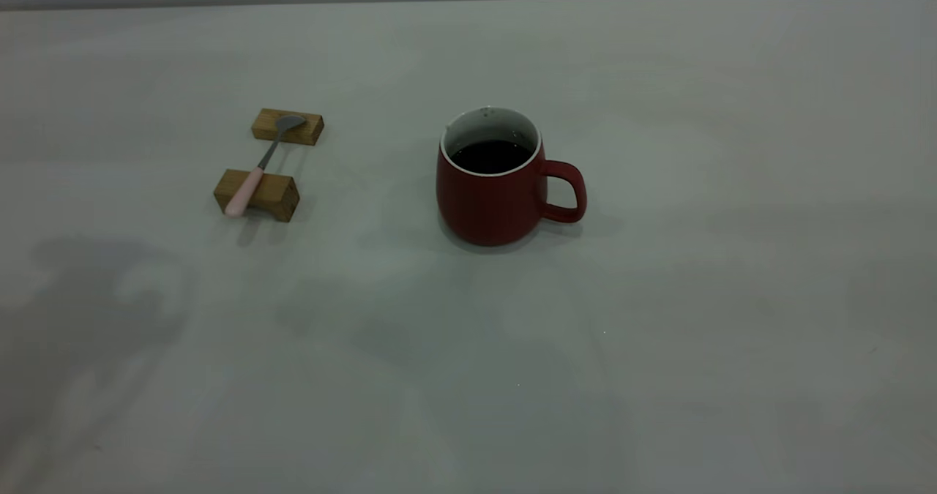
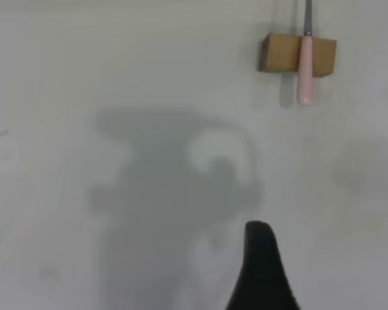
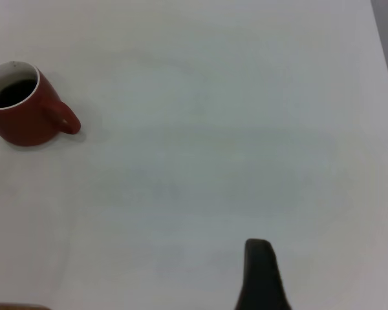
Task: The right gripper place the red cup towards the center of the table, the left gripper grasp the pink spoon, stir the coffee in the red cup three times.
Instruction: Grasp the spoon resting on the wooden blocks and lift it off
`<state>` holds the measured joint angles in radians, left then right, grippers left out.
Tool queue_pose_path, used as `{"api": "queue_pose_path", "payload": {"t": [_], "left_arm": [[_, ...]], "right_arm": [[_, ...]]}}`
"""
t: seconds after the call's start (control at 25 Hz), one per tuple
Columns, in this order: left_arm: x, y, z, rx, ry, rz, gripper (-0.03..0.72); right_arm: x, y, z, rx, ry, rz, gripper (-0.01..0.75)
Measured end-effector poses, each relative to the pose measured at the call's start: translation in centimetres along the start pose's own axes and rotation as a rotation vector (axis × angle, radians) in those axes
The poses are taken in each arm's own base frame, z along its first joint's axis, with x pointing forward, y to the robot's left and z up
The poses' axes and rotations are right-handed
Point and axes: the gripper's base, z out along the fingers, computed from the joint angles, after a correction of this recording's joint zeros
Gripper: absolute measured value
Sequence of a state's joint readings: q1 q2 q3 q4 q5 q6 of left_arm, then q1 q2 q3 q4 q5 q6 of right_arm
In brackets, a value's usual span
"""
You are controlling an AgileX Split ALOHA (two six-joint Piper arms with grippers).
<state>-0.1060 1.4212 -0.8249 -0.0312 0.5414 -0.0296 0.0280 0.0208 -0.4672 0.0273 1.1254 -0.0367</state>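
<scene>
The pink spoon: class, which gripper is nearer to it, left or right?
Left. The left gripper's finger hangs over bare table short of the pink spoon on its wooden block. The right gripper's finger sees only the red cup, no spoon.

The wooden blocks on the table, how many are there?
2. Far wooden block lies under the pink spoon's bowl; near wooden block lies under its handle. Both are left of the red cup.
</scene>
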Motion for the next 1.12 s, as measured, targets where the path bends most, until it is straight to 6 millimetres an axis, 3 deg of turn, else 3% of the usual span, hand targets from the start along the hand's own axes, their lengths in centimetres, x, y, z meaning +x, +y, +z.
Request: {"api": "queue_pose_path", "payload": {"t": [0.2,0.44,0.76,1.12], "left_arm": [[-2.2,-2.0,6.9,0.022,0.113,0.028,0.618],[-2.2,-3.0,12.0,0.026,0.164,0.012,0.616],[-1.2,-3.0,17.2,0.015,0.191,-0.005,0.602],[-2.3,-3.5,19.9,0.016,0.213,0.002,0.595]], "right_arm": [[0.0,0.0,0.0,0.0,0.001,0.0,0.584],[0.0,0.0,0.0,0.0,0.001,0.0,0.584],[0.0,0.0,0.0,0.0,0.002,0.0,0.584],[0.0,0.0,0.0,0.0,0.002,0.001,0.584]]}}
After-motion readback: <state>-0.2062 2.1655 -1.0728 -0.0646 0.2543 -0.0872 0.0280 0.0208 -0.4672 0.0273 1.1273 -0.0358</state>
